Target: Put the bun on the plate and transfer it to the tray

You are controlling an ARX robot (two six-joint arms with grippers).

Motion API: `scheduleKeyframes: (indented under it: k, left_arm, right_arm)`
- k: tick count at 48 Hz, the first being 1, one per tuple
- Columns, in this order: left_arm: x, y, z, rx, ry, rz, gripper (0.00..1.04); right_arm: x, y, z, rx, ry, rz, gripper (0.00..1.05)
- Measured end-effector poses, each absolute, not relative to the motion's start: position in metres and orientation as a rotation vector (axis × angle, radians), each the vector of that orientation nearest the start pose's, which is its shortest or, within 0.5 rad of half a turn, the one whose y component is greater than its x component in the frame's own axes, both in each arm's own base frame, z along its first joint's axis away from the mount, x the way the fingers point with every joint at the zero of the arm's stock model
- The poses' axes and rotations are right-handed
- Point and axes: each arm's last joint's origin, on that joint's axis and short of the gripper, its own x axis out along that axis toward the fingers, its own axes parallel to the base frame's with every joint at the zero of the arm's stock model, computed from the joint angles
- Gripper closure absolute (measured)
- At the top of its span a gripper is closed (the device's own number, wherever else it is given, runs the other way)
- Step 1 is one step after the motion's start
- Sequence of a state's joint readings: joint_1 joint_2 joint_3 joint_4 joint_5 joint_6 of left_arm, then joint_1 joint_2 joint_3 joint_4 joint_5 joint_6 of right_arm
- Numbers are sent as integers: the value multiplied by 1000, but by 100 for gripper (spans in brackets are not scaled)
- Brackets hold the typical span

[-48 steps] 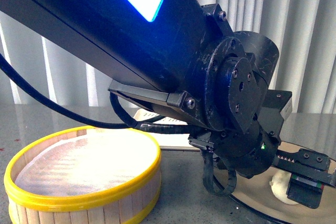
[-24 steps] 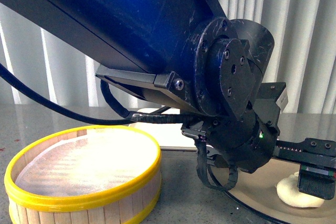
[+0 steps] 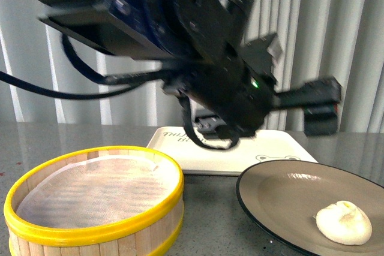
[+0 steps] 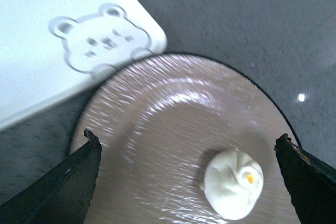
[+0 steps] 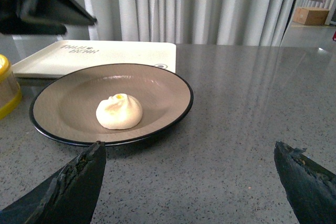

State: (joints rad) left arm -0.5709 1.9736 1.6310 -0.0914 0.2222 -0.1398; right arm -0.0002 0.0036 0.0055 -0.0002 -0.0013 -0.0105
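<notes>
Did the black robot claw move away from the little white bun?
Yes. The black left gripper rose: it was down at the cream-white pleated bun on the round brown plate, now high above both.

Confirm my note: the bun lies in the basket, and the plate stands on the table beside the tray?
No. The bun lies on the plate, not in the basket, as the front view shows. The plate does stand on the table beside the tray.
</notes>
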Motion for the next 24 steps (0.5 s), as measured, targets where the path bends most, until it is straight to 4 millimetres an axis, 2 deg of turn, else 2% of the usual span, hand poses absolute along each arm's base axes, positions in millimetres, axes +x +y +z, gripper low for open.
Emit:
scheduleKeyframes:
  k: [6, 10, 12, 14, 17, 20, 22, 24]
  left_arm:
    - [398, -216, 306, -127, 411, -591, 7]
    - [410, -174, 315, -183, 376, -375, 7]
    - [417, -143, 312, -217, 374, -215, 7]
    - [419, -126, 309, -234, 377, -133, 7]
    - [421, -89, 298, -260, 384, 25, 7]
    - [415, -60, 290, -269, 397, 96, 7]
    - [402, -38, 284, -262, 428, 94, 7]
    - [394, -31, 283, -258, 436, 95, 7]
  right_arm:
    - [98, 0, 165, -10, -2, 2, 9]
    - [98, 0, 165, -10, -2, 1, 9]
    - [98, 0, 165, -10, -2, 1, 9]
    - [98, 0, 165, -10, -2, 2, 9]
    - [98, 0, 165, -10, -2, 2, 9]
    - [98, 0, 165, -10, -2, 1, 9]
    - [98, 0, 165, -10, -2, 1, 9]
    - [98, 0, 165, -10, -2, 1, 9]
